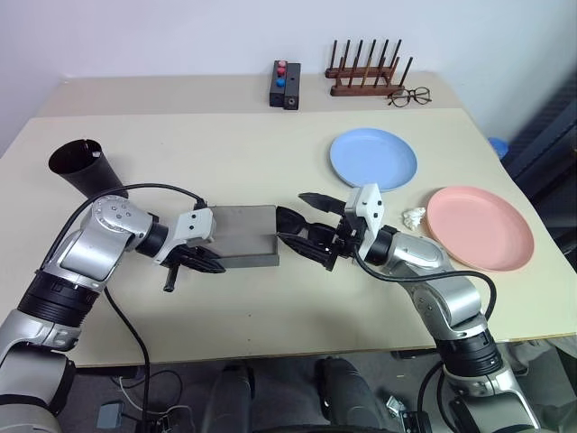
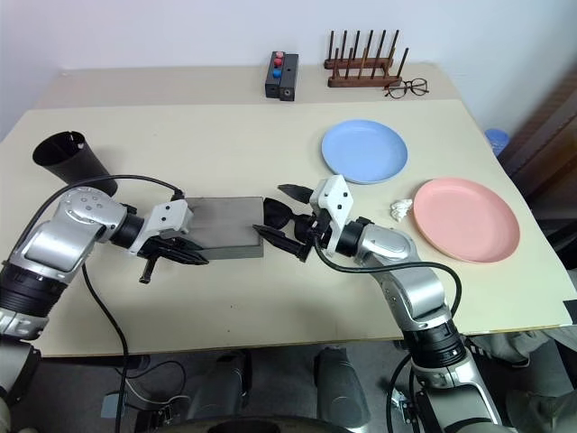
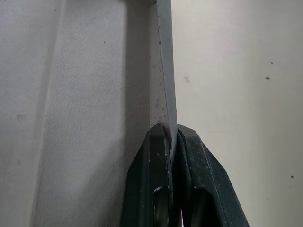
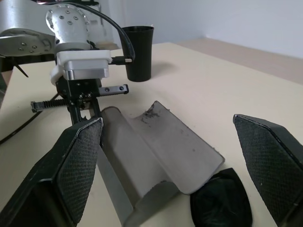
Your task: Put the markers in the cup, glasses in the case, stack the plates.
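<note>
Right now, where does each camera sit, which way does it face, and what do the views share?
Left and right eye: on the head, looking forward and down over the table; both arms show.
Left wrist: on the left arm, looking along the left gripper, which pinches the case edge.
Right wrist: on the right arm, facing the case, cup and left gripper, between the open right gripper fingers.
Shared: the case.

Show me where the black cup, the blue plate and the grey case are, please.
black cup (image 1: 83, 168): left eye view, on its outer wall below the rim.
blue plate (image 1: 372, 159): left eye view, on its flat centre.
grey case (image 2: 225, 222): right eye view, on its flat grey top.
</note>
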